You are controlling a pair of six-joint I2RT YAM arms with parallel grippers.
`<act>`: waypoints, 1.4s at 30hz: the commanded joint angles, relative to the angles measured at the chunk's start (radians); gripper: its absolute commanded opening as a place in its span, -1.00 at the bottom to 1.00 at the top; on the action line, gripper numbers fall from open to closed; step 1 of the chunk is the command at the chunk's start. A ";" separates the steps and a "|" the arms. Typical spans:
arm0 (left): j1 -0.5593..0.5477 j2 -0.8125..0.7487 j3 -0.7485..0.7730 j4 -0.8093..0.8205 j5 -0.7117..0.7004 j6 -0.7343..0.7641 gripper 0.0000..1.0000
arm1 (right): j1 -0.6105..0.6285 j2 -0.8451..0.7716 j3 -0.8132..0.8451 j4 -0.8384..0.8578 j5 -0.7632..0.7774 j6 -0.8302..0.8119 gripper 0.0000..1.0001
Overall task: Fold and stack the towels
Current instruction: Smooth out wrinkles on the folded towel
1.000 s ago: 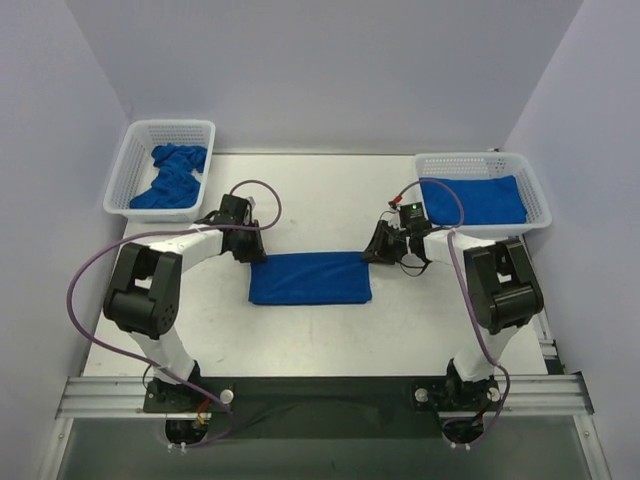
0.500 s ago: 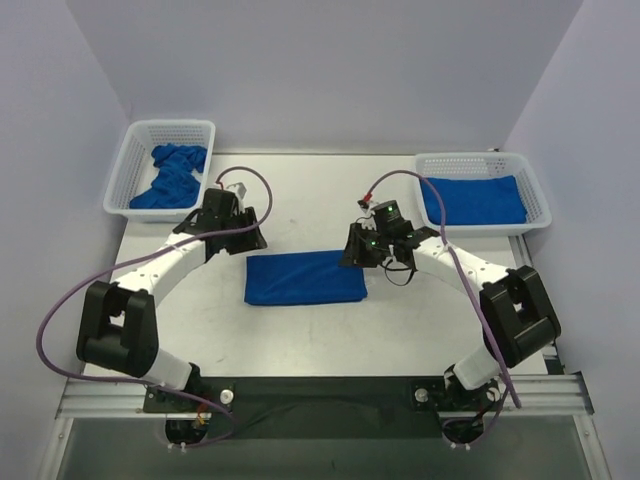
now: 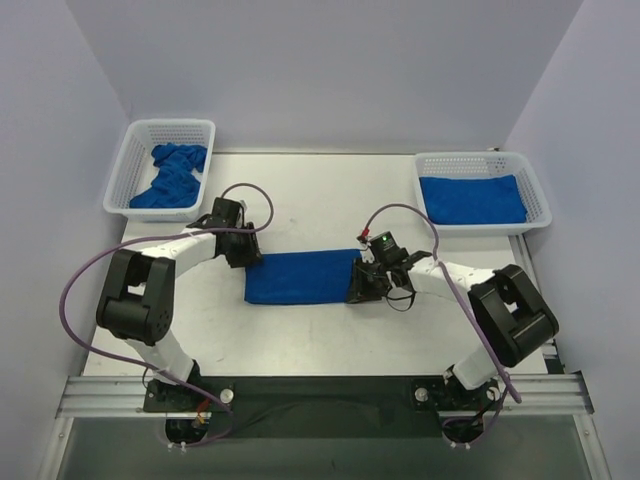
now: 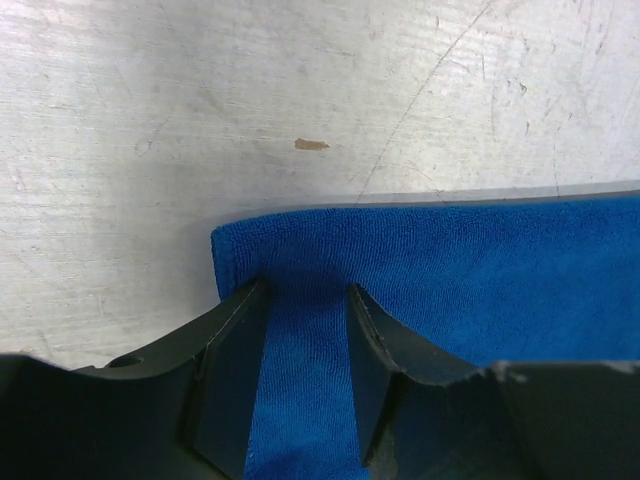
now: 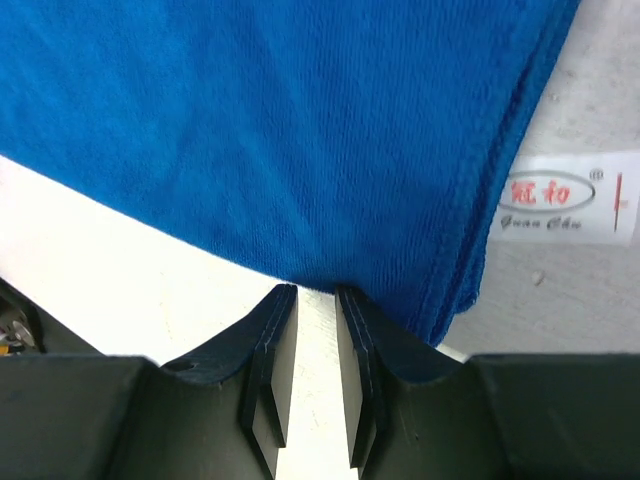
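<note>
Jaws on my left gripper stand parted; those on my right gripper are drawn almost together. From above, one towel lies flat as a long folded strip in the middle of the table, with my left gripper at its far left corner and my right at its near right corner. A folded towel already sits in the right basket, and crumpled towels wait in the left basket (so most of the job lies ahead, by my reckoning).

At my left wrist, the left gripper straddles the towel just inside its corner, with cloth showing in the gap and nothing pinched.

At my right wrist, the right gripper shows only a thin slit, its tips at the edge of the towel near the white tag. Whether they nip cloth I cannot tell. This strip looks already folded to about the size of the towel in the right basket.
</note>
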 commanded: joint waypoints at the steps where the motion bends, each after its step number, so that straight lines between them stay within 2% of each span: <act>1: 0.032 0.027 0.014 0.014 -0.054 0.003 -0.04 | -0.009 -0.040 -0.059 -0.054 0.070 -0.014 -0.52; 4: 0.044 0.033 0.026 0.001 -0.053 0.015 -0.03 | -0.007 -0.074 -0.065 -0.073 0.070 -0.020 -0.51; 7: 0.043 0.009 0.044 -0.011 -0.010 0.024 0.09 | -0.004 -0.114 -0.045 -0.102 0.063 -0.032 -0.52; 12: 0.028 -0.118 0.066 -0.069 0.067 0.045 0.33 | -0.004 -0.165 0.074 -0.156 0.049 -0.060 -0.51; 16: 0.005 -0.252 0.029 -0.152 0.068 0.044 0.35 | -0.006 -0.137 0.156 -0.162 0.043 -0.067 -0.51; 18: 0.000 -0.321 -0.006 -0.184 0.065 0.038 0.30 | -0.006 -0.104 0.188 -0.160 0.046 -0.070 -0.51; 20: -0.009 -0.368 -0.080 -0.191 0.068 0.026 0.09 | -0.007 -0.068 0.202 -0.148 0.047 -0.073 -0.51; 26: -0.054 -0.364 -0.273 -0.154 0.039 -0.016 -0.28 | -0.010 0.010 0.194 -0.090 0.043 -0.058 -0.51; 30: -0.055 -0.359 -0.337 -0.134 -0.001 -0.050 -0.41 | -0.019 0.039 0.138 -0.050 0.049 -0.052 -0.51; 37: -0.054 -0.408 -0.379 -0.167 -0.021 -0.096 -0.42 | -0.050 0.012 0.033 -0.028 0.067 -0.052 -0.51; 39: -0.058 -0.442 -0.341 -0.210 -0.021 -0.093 -0.33 | -0.058 -0.019 0.022 -0.033 0.064 -0.053 -0.51; 41: -0.086 -0.509 -0.299 -0.255 -0.047 -0.080 -0.11 | -0.065 -0.076 0.022 -0.062 0.067 -0.060 -0.51; 42: -0.104 -0.531 -0.246 -0.270 -0.103 -0.074 0.06 | -0.079 -0.096 0.021 -0.074 0.077 -0.063 -0.51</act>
